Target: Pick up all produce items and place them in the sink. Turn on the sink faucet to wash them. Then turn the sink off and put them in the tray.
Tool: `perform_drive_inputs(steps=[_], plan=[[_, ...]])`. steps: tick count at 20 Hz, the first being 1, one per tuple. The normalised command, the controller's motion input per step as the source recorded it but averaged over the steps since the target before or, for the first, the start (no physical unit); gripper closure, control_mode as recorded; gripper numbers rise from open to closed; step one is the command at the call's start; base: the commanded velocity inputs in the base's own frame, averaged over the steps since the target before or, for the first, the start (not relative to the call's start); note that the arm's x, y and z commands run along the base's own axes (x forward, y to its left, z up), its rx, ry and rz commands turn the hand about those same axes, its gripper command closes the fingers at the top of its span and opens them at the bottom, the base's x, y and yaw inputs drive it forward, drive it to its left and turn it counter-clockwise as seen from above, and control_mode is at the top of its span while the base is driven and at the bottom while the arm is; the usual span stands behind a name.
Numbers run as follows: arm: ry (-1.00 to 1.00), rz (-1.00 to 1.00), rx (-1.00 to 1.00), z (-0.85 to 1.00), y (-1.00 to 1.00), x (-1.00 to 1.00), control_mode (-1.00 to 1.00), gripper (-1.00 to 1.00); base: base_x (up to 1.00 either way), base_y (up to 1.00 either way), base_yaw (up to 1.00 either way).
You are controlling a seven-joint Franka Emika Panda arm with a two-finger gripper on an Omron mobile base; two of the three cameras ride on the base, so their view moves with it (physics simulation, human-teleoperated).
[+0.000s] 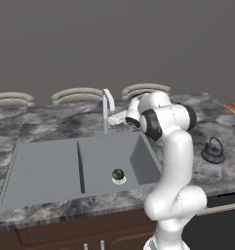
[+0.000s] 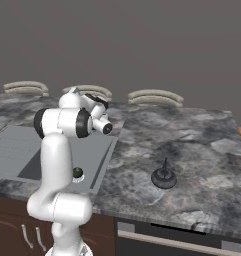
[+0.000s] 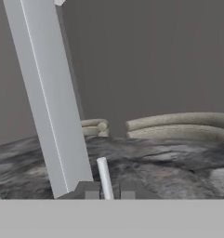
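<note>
Where faucet rises, jaws open, empty.

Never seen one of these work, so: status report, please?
End effector open, empty, at the tall silver-grey faucet. Small round dark green produce sits on the matte grey sink's drain. Nothing in the way.

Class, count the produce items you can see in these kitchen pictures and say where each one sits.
1. The small round green produce item sits in the sink basin, on the white drain. Others may be hidden behind the arm or out of frame.
</note>
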Motion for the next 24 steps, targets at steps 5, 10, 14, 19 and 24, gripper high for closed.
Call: perform_drive_inputs(steps=[5, 10, 14, 19, 24], plan=[[0.02, -0.02, 0.07, -0.01, -0.46, 0.00, -1.00, 1.00, 0.00, 0.00, 0.00], [0.04, -0.01, 0.01, 0.00, -0.14, 0.00, -1.00, 1.00, 0.00, 0.00, 0.00], [0.11, 0.00, 0.00, -0.05, -0.31, 0.00, -1.00, 1.00, 0.00, 0.00, 0.00], [0.19, -0.02, 0.01, -0.16, -0.54, 0.00, -1.00, 1.00, 0.00, 0.00, 0.00], [0.17, -0.02, 0.01, -0.19, -0.58, 0.00, -1.00, 1.00, 0.00, 0.00, 0.00]])
